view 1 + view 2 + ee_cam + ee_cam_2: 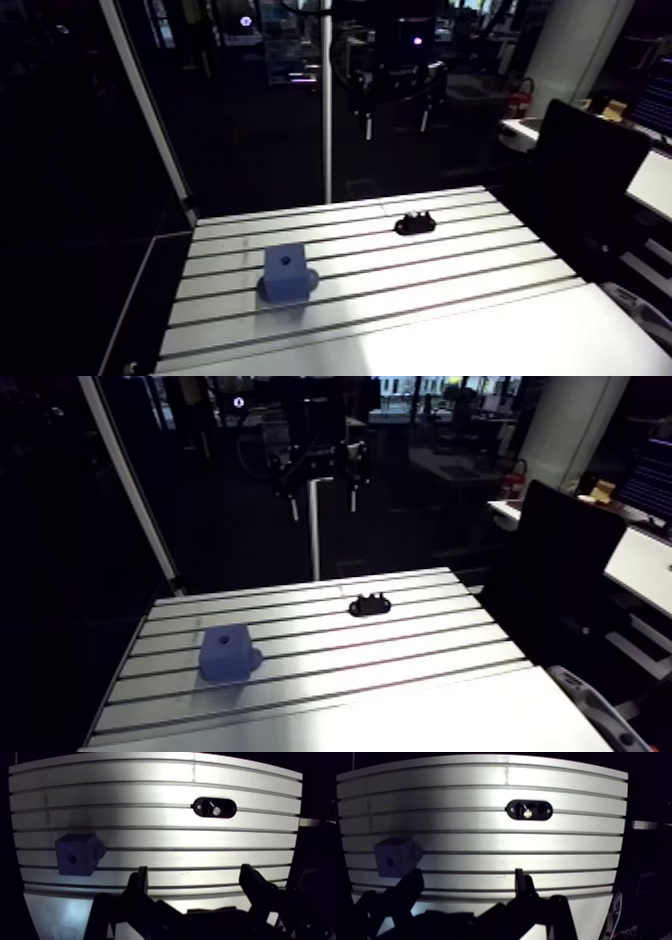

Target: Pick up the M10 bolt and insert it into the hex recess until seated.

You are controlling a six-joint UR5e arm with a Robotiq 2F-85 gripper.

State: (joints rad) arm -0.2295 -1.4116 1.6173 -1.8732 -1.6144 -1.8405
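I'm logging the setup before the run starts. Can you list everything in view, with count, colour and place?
table: one, silver aluminium, slotted, bearing the rest.
block: one, blue, hole in its top face, on the table, apart from the holder.
holder: one, black, oval, on the table ahead of the end effector.
bolt: one, bright metal end showing, in the holder.
end effector: one, black, fingers open, above the table, holding nothing.

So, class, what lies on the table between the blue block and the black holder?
Nothing: between the blue block and the black holder only the bare slotted table shows, clearest in the wrist view.
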